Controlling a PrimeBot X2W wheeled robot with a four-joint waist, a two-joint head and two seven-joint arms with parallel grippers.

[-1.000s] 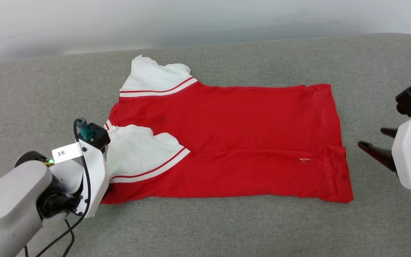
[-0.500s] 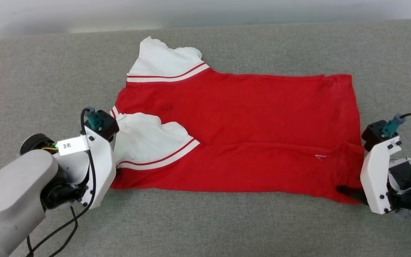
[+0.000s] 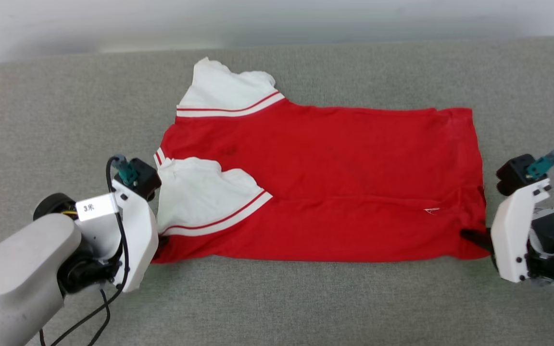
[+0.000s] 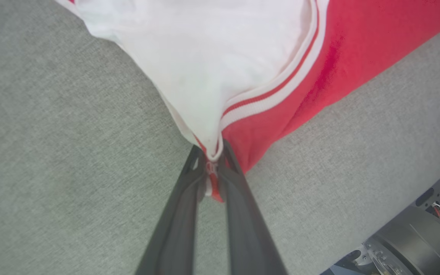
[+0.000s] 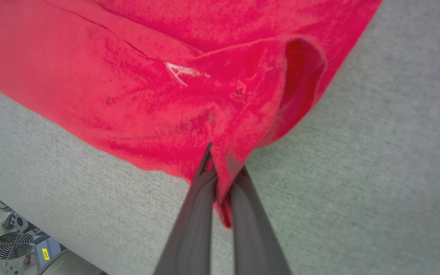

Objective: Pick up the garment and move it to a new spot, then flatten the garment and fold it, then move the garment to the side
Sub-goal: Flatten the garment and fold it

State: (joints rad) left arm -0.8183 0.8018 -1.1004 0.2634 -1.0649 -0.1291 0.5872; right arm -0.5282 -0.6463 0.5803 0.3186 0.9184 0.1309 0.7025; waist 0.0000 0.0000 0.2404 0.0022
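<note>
- The grey fabric-covered tabletop (image 3: pixel 306 302) is stretching right across the head view, carrying everything here.
- The red T-shirt (image 3: pixel 334 163) is lying spread out at the middle of it, collar end pointing to the robot's left and hem to its right. Its near long edge is sitting folded over onto the body, with a crease running along the length.
- The left gripper (image 4: pixel 211 154) is working at the shirt's near-left corner. In the left wrist view its fingers are squeezing together on a bunch of cloth, with white sleeve fabric, striped trim and red all pinched between the tips.
- The right gripper (image 5: pixel 220 164) is sitting at the near-right hem corner. Its fingers are clamping tight on the red hem, and a little tongue of cloth is poking out between them.
- The far white sleeve (image 3: pixel 224 91) is fanning out flat on the tabletop at the far-left end.
- The near white sleeve (image 3: pixel 195 192) is lying on top of the red body, its striped band slanting across.
- Just beside the right fingers, the hem is curling up into a small open loop (image 5: pixel 300 65).
- A small white mark (image 3: pixel 432 210) is showing on the folded panel, near the hem.
</note>
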